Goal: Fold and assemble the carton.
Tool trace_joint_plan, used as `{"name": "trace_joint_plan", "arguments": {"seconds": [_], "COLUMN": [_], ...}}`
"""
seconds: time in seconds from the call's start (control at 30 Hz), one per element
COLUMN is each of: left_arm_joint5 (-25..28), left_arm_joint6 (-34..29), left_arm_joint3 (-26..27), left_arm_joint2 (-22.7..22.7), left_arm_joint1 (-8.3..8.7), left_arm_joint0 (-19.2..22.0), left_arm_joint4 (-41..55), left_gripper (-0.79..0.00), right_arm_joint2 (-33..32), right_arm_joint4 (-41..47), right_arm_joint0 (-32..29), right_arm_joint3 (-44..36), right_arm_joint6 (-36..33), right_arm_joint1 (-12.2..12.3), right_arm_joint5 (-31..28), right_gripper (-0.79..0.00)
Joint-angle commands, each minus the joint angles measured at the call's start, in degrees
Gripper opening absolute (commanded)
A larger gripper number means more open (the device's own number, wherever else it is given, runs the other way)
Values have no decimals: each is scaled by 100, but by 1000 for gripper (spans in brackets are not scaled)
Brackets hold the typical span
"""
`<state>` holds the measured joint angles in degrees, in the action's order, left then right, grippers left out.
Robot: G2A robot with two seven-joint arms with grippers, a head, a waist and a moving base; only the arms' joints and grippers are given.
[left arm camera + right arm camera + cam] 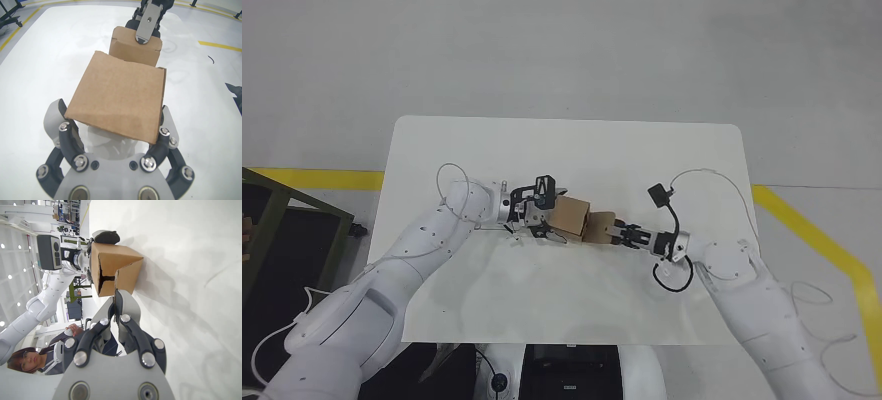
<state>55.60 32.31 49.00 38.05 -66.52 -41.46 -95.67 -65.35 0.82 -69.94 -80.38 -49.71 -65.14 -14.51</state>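
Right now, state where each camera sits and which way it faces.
Top view: above the arms, looking down at the white table; both arms show, meeting at the carton.
Left wrist view: on the left wrist, facing the carton; the left gripper straddles it.
Right wrist view: on the right wrist, facing the carton's flapped end; the right gripper pinches a flap.
Shared: the wrist views face each other across the carton, each showing the other gripper.
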Motion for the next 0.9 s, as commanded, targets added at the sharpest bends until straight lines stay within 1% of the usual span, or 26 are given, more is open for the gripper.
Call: {"name": "trace_joint_plan", "arguments": {"seconds": [0.0,0.2,0.23,0.27,0.37,0.47,0.5,0.53,0.63,0.87], "left_arm_joint5": [1,13,17,23,31,22,21,22,22,21], "left_arm_joint6": [-9,-36,-45,-45,-58,-60,-54,-57,-56,-27], "left_arm_joint3": [7,30,36,43,49,54,48,39,36,32], "left_arm_joint2": [4,10,8,7,3,2,6,10,19,22], "left_arm_joint1": [1,4,4,3,0,0,1,2,5,11], "left_arm_joint0": [-4,-10,-12,-13,-13,-12,-13,-12,-12,-20], "left_arm_joint4": [6,11,9,14,15,7,14,17,20,5], "left_gripper": [0,0,0,0,0,0,0,0,0,0], "right_arm_joint2": [17,109,133,159,248,335,360,382,438,585], "right_arm_joint4": [35,163,195,241,441,648,699,739,821,1178], "right_arm_joint0": [23,121,142,167,283,396,426,452,512,646], "right_arm_joint3": [-4,19,40,81,295,489,543,593,723,1010], "right_arm_joint6": [2,-26,-41,-61,-144,-261,-296,-324,-382,-572], "right_arm_joint1": [-4,-27,-32,-40,-71,-103,-112,-119,-137,-197], "right_arm_joint5": [2,-44,-40,-19,89,61,35,8,-43,-261], "right_gripper": [-785,-785,-730,-702,-650,-631,-616,-570,-542,-545]}}
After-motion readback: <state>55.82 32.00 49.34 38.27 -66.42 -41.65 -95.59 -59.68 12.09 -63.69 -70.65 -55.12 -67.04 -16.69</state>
